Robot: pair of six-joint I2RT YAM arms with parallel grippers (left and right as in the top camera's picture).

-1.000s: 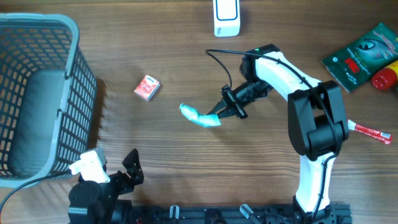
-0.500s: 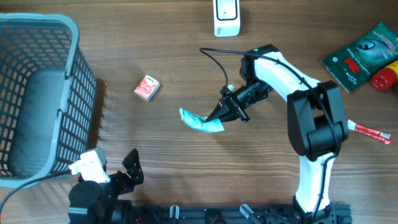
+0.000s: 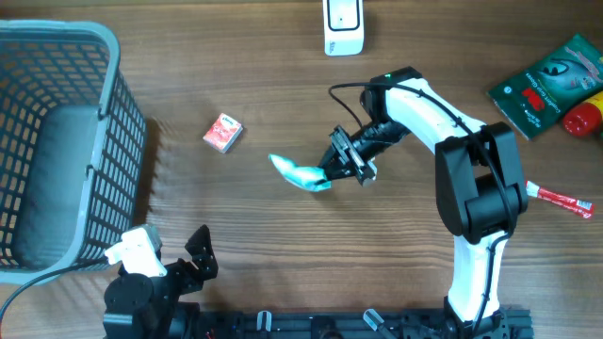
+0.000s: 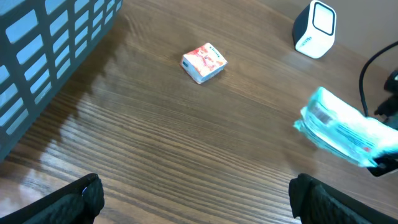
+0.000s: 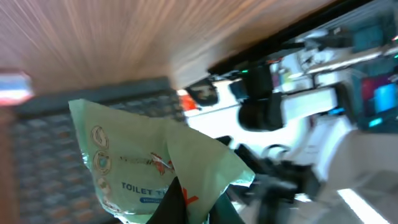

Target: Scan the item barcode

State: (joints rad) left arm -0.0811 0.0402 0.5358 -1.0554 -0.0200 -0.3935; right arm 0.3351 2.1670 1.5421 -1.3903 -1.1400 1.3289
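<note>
1. Pinching one end of the pale green packet (image 3: 297, 174), the right gripper (image 3: 327, 175) has its fingers pressed together on the wrapper, near the middle of the wooden table (image 3: 245, 226).
2. The packet sticks out from the fingertips toward the robot's left. Its long axis is slightly tilted in the overhead view.
3. Seen from the right wrist, the wrapper carries the word TOILET in blue print and is creased where the fingers clamp it.
4. Whether the packet's free end touches the wood cannot be told.
5. A white scanner (image 3: 343, 26) stands at the far edge of the table, well apart from the packet and a little to its right.
6. A small red box (image 3: 223, 133) lies flat on the wood between the packet and the grey plastic basket (image 3: 122, 122), apart from both.
7. The basket fills the left side of the table.
8. The left gripper (image 4: 196, 193) is raised at the near left corner, its two dark fingers spread wide over bare wood. The red box and the packet lie ahead of it.
9. On the far right lie a green snack bag (image 3: 551, 83) and a red object (image 3: 584, 118) just beside it. A red-and-white sachet (image 3: 563, 199) lies nearer the right arm.
</note>
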